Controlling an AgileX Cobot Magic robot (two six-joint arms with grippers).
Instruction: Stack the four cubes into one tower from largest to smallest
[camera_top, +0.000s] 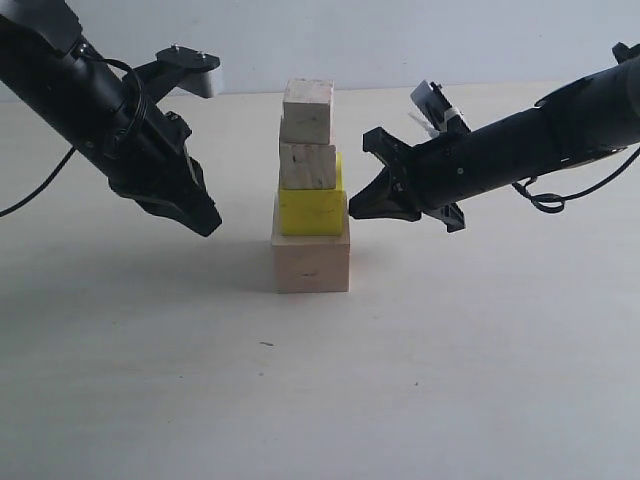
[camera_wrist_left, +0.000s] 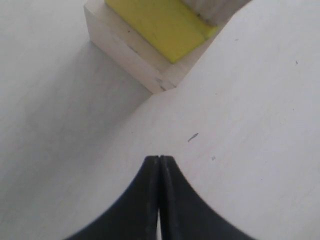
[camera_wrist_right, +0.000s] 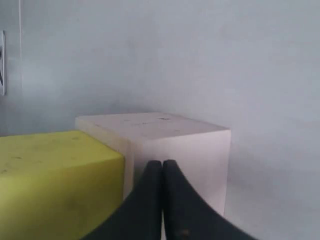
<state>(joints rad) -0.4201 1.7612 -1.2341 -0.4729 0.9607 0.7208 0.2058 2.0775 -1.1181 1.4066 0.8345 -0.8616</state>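
The tower stands mid-table in the exterior view. Its base is the large pale wood cube (camera_top: 311, 260), then the yellow cube (camera_top: 312, 211), then a small pale cube (camera_top: 307, 166). The other small cube (camera_top: 307, 111) sits on top, slightly askew. My left gripper (camera_top: 207, 224) is shut and empty, hanging left of the tower, apart from it. In the left wrist view its tips (camera_wrist_left: 159, 158) hover over bare table short of the large cube (camera_wrist_left: 127, 50) and yellow cube (camera_wrist_left: 160, 25). My right gripper (camera_top: 353, 210) is shut, close against the tower's right side, near the yellow cube (camera_wrist_right: 55, 180) and large cube (camera_wrist_right: 185, 145).
The pale tabletop (camera_top: 320, 400) runs back to a light wall (camera_top: 400, 40). A small dark speck (camera_top: 266, 344) lies in front of the tower. Both black arms slant down toward the tower from the upper corners.
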